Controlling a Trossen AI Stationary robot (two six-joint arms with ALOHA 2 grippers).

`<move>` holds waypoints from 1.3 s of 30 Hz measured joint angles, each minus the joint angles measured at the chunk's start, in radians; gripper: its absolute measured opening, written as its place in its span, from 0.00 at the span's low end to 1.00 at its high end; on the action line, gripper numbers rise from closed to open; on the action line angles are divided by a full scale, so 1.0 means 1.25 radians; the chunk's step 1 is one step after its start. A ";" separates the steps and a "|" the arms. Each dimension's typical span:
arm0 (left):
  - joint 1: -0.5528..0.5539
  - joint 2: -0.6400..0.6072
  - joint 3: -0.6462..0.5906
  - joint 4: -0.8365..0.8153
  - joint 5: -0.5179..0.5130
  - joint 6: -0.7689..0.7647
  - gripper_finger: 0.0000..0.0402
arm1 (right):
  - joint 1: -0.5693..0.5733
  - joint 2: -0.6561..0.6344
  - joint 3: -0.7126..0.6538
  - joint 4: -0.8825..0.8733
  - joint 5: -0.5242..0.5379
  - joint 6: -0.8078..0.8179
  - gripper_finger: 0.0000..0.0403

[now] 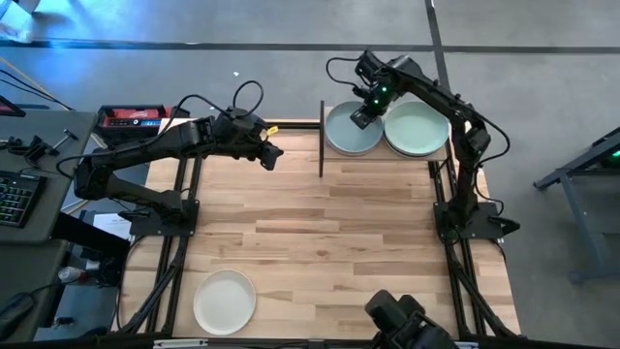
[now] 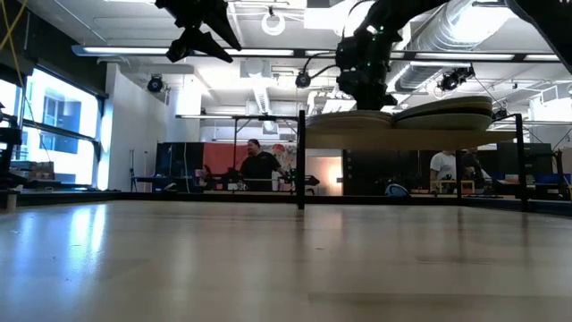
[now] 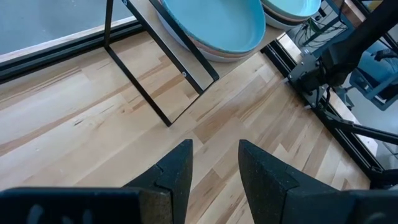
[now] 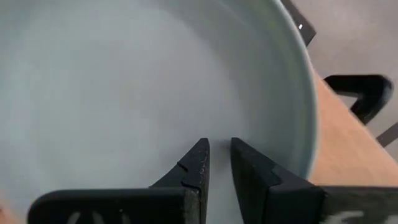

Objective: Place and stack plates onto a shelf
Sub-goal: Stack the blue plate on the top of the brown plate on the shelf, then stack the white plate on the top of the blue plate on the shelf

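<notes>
Right arm is folded up from its base at the table's right edge and reaches back over the shelf [image 1: 387, 155], wrist bent down so the right gripper [image 1: 362, 117] hangs directly above the light blue plate [image 1: 351, 131]; its fingers [image 4: 196, 169] stand a narrow slot apart over the plate's inner floor, with nothing between them, and whether the tips touch the surface cannot be told. The light blue plate tops a stack on the shelf's left half; the left wrist view shows more plate rims beneath it [image 3: 211, 53], colours unclear. Just beside the right gripper, on its right, the mint green plate [image 1: 418, 129] tops a second stack. Left arm stretches from its base at the table's left edge toward the shelf, elbow low, holding the left gripper [image 1: 271, 155] in the air above bare table, well apart from the shelf's black posts [image 3: 140, 87]; its fingers [image 3: 177, 174] are apart and hold nothing. Far from both grippers, near the table's front left corner, a cream plate [image 1: 225, 301] lies alone on the slatted light-wood table [image 1: 329, 242]. Off the table's left side are a red-and-black device [image 1: 131, 118] and a keyboard [image 1: 15, 199]. In the low view the room behind has large windows, ceiling ducting and people [image 2: 259, 165] standing at benches.
</notes>
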 joint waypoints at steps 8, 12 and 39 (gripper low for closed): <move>0.000 0.000 0.000 0.000 0.000 0.000 0.29 | -0.001 0.015 0.002 -0.012 -0.010 0.006 0.13; 0.000 0.000 0.000 0.000 0.000 -0.001 0.29 | -0.002 0.015 0.028 -0.018 -0.011 0.006 0.13; -0.260 -0.001 -0.022 -0.300 -0.001 0.014 0.29 | 0.258 0.008 0.272 -0.188 -0.153 0.072 0.13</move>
